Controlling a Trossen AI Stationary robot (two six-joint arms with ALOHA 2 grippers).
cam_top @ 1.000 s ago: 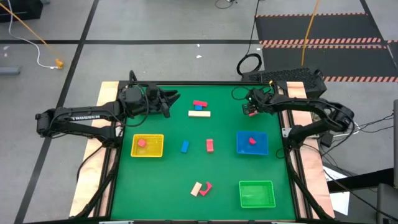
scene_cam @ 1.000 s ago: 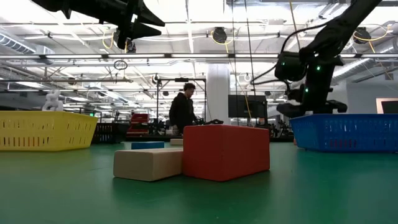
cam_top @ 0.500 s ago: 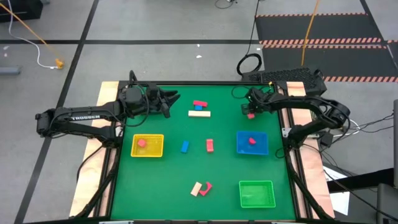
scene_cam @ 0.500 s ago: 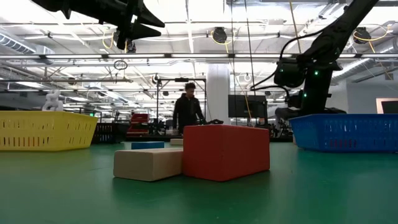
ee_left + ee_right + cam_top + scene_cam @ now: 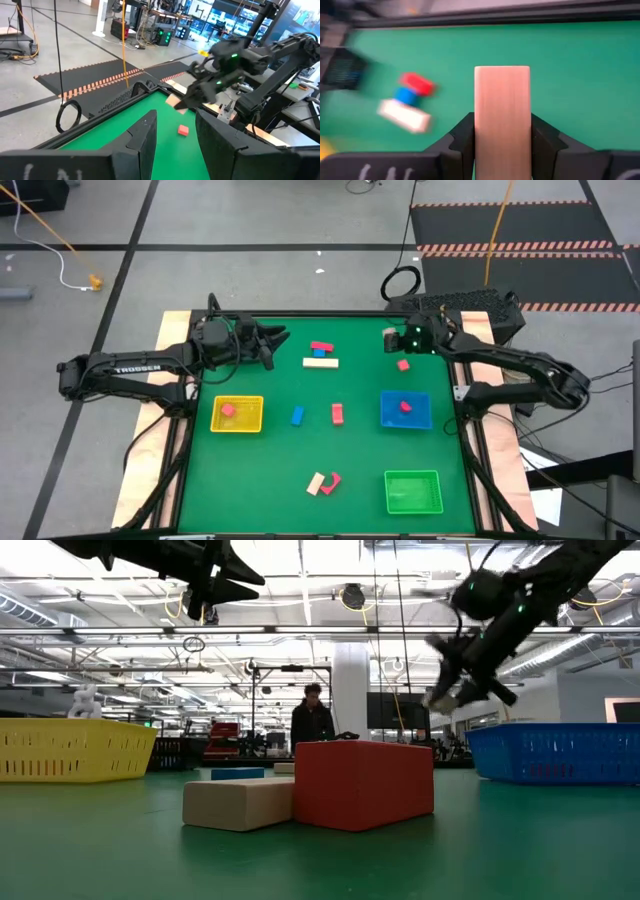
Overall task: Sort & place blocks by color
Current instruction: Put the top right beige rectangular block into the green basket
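My right gripper (image 5: 392, 341) hangs above the table's far right part, shut on a pale tan block (image 5: 502, 115). It also shows in the low view (image 5: 447, 692), raised. A red cube (image 5: 403, 364) rests flat on the mat just below and nearer. My left gripper (image 5: 272, 340) hovers open over the far left part, touching nothing. Near the far middle, red and blue blocks (image 5: 321, 347) sit beside a tan bar (image 5: 320, 362). In the middle are a blue block (image 5: 297, 415) and a red block (image 5: 338, 413). A tan and a red block (image 5: 322, 482) lie close together near the front. My right gripper pinches the tan block by its two long sides (image 5: 481, 135) between both fingers (image 5: 462, 142). The block's free end (image 5: 502, 75) sticks out forward past the fingertips. It is lifted clear of the table, and the fingers slant down toward the table's left.
A yellow tray (image 5: 254, 423) at the left holds a red block. The blue tray (image 5: 421, 420) at the right holds a red block too. A green tray (image 5: 413, 491) sits at the near right. A person (image 5: 312, 720) stands in the room beyond the table.
My right gripper has risen from the mat at the far right with the tan block, tipped, and shifted a little toward the far left. The red cube stayed on the mat and now lies uncovered. The person in the background has walked to the right.
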